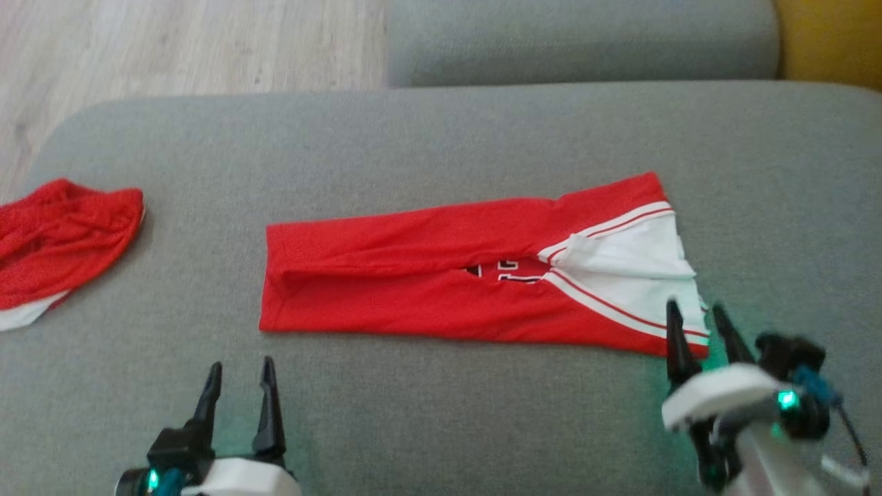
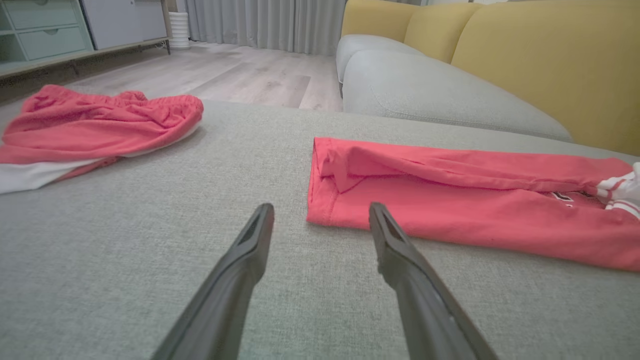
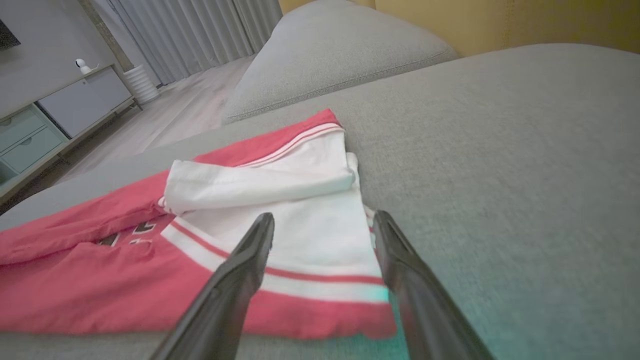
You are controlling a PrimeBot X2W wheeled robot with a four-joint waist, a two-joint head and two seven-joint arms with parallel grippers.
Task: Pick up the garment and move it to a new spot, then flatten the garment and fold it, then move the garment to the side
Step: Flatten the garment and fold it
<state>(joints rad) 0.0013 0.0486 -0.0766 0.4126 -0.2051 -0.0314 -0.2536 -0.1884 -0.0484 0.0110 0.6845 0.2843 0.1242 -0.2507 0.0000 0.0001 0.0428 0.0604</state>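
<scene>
Folded red garment (image 1: 441,275) lies central on grey cushion (image 1: 427,131), long axis left-right, white end toward right edge. Left gripper (image 1: 241,364) wide open, empty, near front edge. Right gripper (image 1: 694,306) wide open, empty, fingertips at garment's near-right corner.

Soft, even daylight falls with no hard shadows. The head view is hazy throughout, blurriest around the right gripper (image 1: 694,306) at 4 o'clock, where a green glow tints the grey cushion (image 1: 441,138). Both wrist views are sharper mid-frame. Their dark fingers (image 2: 250,250) at 6 o'clock are out of focus, and the edges look stretched.
</scene>
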